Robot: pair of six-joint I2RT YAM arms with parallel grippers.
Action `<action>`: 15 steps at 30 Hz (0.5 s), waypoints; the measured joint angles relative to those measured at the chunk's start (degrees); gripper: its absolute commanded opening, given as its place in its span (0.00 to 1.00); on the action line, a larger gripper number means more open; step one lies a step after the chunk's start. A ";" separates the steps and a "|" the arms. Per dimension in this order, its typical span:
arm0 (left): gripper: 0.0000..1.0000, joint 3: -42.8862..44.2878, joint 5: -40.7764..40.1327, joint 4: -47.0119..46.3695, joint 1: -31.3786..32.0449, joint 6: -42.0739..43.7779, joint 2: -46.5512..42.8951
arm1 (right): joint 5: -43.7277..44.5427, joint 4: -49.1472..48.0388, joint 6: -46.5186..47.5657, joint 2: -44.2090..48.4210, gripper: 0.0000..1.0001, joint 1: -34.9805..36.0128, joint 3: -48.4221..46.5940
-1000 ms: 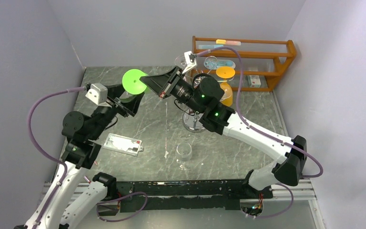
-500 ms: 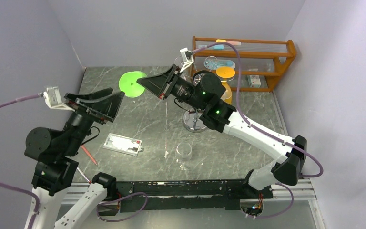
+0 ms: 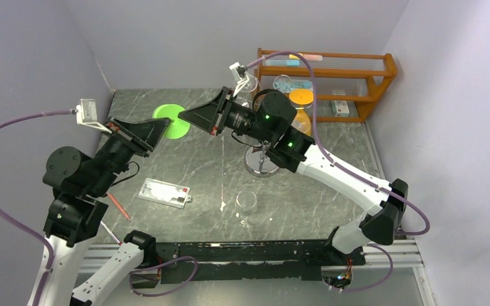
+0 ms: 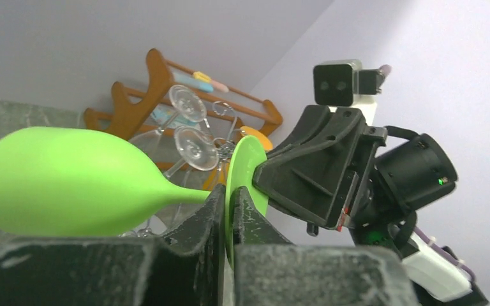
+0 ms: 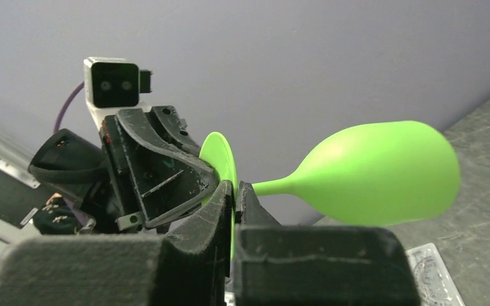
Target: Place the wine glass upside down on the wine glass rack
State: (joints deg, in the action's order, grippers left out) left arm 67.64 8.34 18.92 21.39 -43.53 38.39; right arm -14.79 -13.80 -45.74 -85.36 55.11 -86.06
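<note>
A bright green wine glass lies sideways in the air, held by its round foot (image 3: 176, 129); only the foot shows in the top view. Its bowl (image 4: 57, 182) points left in the left wrist view and its bowl (image 5: 376, 172) points right in the right wrist view. My left gripper (image 4: 231, 196) is shut on the foot's rim. My right gripper (image 5: 235, 190) is shut on the same foot from the opposite side. The two grippers face each other nose to nose. The chrome wine glass rack (image 3: 260, 164) stands behind the right arm, with clear glasses (image 4: 194, 146) hanging on it.
A brown wooden shelf rack (image 3: 332, 83) stands at the back right, with an orange glass (image 3: 302, 97) before it. On the table lie a clear cup (image 3: 247, 201), a clear flat box (image 3: 164, 193) and a red pen (image 3: 118, 207).
My left arm swung back in from the left and closed on the green glass's foot. My right gripper, still shut on the foot, carried the glass slightly left.
</note>
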 measured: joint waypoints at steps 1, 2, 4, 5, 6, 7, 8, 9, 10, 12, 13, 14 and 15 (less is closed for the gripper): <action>0.05 0.50 0.20 0.00 0.00 -0.04 -0.24 | -0.59 0.46 -0.02 -0.17 0.18 -0.02 -0.76; 0.05 0.79 0.52 -0.09 0.00 -0.24 -0.59 | -1.09 0.90 0.15 -0.20 0.32 -0.02 -1.57; 0.05 1.03 1.38 -0.72 0.07 -0.61 -1.25 | -1.36 2.43 1.09 -0.20 0.56 0.26 -3.10; 0.05 1.11 1.38 -0.61 0.09 -0.57 -1.46 | -1.40 3.26 1.70 -0.24 0.63 0.28 -4.00; 0.05 1.11 1.31 -0.61 0.09 -0.74 -1.57 | -1.27 4.17 2.40 -0.26 0.69 0.15 -4.98; 0.05 1.11 1.16 -0.61 0.09 -0.72 -1.53 | -1.27 4.79 2.95 -0.26 0.75 0.04 -5.77; 0.05 1.11 1.14 -0.61 0.09 -0.79 -1.36 | -1.01 5.20 3.43 -0.13 0.78 -0.07 -6.32; 0.05 1.11 1.03 -0.61 0.09 -0.83 -1.14 | -0.81 5.51 4.04 0.17 0.79 -0.22 -6.54; 0.05 1.11 0.74 -0.68 0.09 -0.85 -0.79 | -0.61 5.86 4.66 0.61 0.80 -0.28 -6.58; 0.05 1.14 0.37 -0.72 0.09 -0.83 -0.02 | 0.35 7.08 6.08 1.64 0.81 -0.35 -6.56; 0.05 1.33 0.02 -0.68 0.09 -0.83 0.52 | 0.87 7.61 6.64 2.21 0.81 -0.39 -6.49; 0.05 1.68 -0.37 -0.70 0.09 -0.74 1.16 | 1.62 8.13 7.32 3.10 0.81 -0.46 -6.16; 0.05 2.19 -0.66 -0.72 0.09 -0.70 1.88 | 2.40 8.57 7.89 4.37 0.81 -0.50 -5.44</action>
State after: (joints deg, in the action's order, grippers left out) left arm 69.82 7.68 18.20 21.47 -44.23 40.27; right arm -12.38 -5.23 -37.85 -80.99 54.61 -91.50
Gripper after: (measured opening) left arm 0.060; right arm 0.805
